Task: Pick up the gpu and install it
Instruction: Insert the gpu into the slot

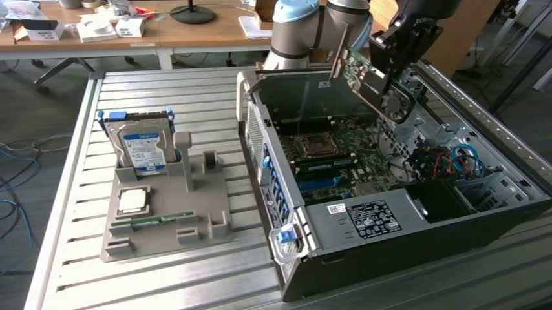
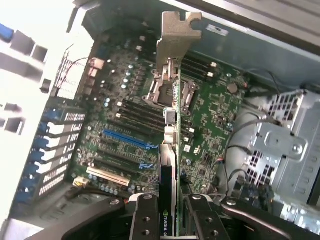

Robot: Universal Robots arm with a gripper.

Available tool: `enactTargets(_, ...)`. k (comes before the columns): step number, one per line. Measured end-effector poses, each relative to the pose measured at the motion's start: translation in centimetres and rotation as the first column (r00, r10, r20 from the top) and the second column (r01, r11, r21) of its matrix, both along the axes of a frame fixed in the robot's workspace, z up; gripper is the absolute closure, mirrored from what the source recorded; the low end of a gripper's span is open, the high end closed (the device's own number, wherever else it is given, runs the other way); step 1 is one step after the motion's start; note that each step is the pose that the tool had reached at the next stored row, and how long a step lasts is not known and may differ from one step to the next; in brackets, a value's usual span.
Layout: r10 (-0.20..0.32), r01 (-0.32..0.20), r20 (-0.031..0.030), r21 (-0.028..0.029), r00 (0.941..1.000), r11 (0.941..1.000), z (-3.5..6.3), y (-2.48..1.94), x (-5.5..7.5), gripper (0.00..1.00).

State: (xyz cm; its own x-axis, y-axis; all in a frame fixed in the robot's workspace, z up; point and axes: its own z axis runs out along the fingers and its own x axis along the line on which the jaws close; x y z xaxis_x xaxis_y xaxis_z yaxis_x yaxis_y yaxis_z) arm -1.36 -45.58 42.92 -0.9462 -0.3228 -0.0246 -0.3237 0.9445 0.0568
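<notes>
Hanging edge-on above the open computer case (image 1: 388,258), the gpu (image 2: 171,150) is pinched across both faces by the closed gripper (image 2: 172,216) at the end far from its metal bracket (image 2: 177,35), a light, stiff yet fragile card, I judge, best held by its shroud or edges.

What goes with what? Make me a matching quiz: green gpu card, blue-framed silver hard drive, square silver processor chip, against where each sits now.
1. green gpu card
2. blue-framed silver hard drive
3. square silver processor chip

A. lying flat on the grey fixture
B. clamped in the gripper above the open black computer case
C. standing upright in the grey fixture

Pairs: 1-B; 2-C; 3-A
</notes>
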Motion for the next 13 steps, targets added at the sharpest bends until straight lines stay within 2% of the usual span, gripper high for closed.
enactTargets(3,0.053,-0.053,0.0,-0.0001,0.9986,0.9986,-0.02,0.0,0.0,0.74)
enactTargets(7,0.126,-0.126,0.0,0.0,0.9921,0.9921,-0.06,0.0,0.0,0.74)
enactTargets(10,0.178,-0.178,0.0,0.0,0.984,0.984,-0.08,0.0,0.0,0.74)
enactTargets(13,0.231,-0.231,0.0,0.0,0.9729,0.9729,-0.11,0.0,0.0,0.74)
